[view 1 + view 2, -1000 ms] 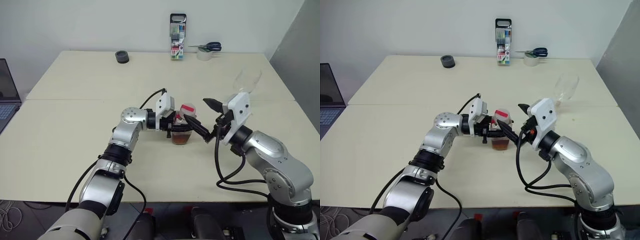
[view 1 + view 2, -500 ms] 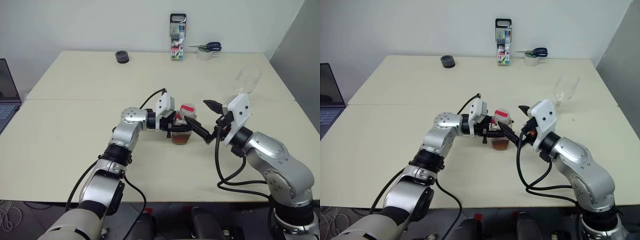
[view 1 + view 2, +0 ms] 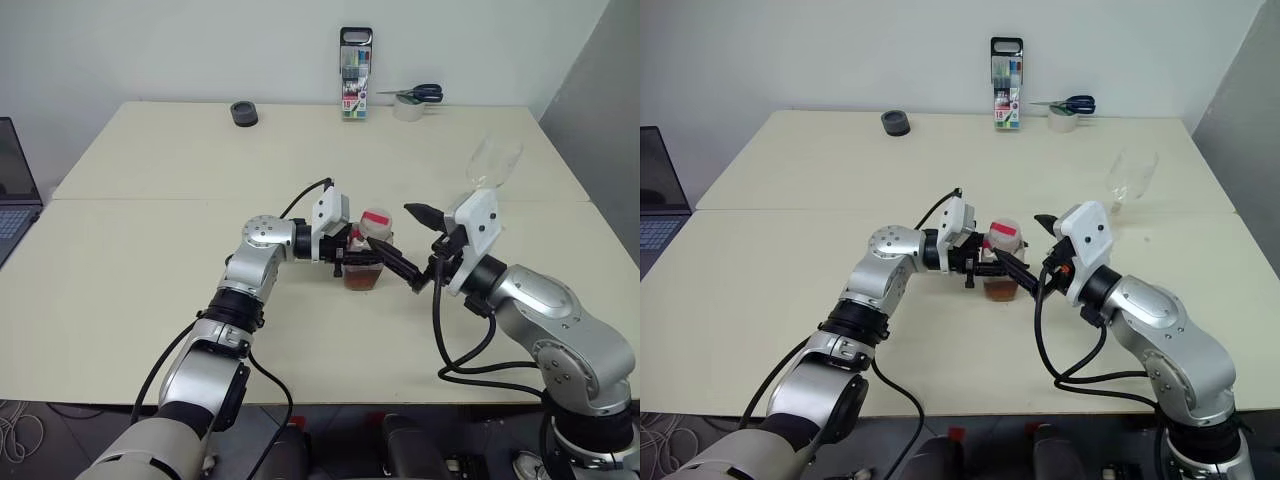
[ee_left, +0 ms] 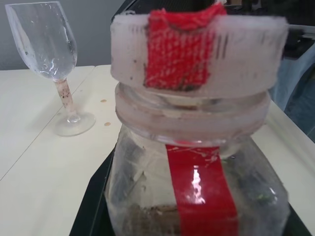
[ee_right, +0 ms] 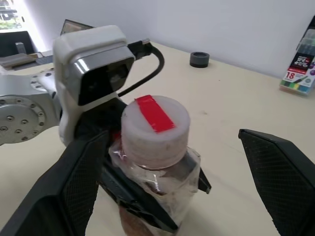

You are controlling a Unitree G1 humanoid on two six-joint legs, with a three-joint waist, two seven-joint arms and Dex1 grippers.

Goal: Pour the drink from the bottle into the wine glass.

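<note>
At table (image 3: 150,250) centre, bottle (image 3: 366,255) stands capped, left gripper (image 3: 350,252) clamped on its body. Right gripper (image 3: 420,245), jaws spread wide, flanks the cap (image 5: 155,125): uncapping step, likely; next, close and twist. Wine glass (image 3: 493,162) empty at two o'clock. Marker pack (image 3: 355,88), scissors (image 3: 415,93) at twelve.

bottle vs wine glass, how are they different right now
The bottle is capped and holds brown drink at the bottom; the wine glass is open and empty. The bottle sits mid-table, gripped by the left gripper; the wine glass stands free, further back on the right. Both are clear and upright.
</note>
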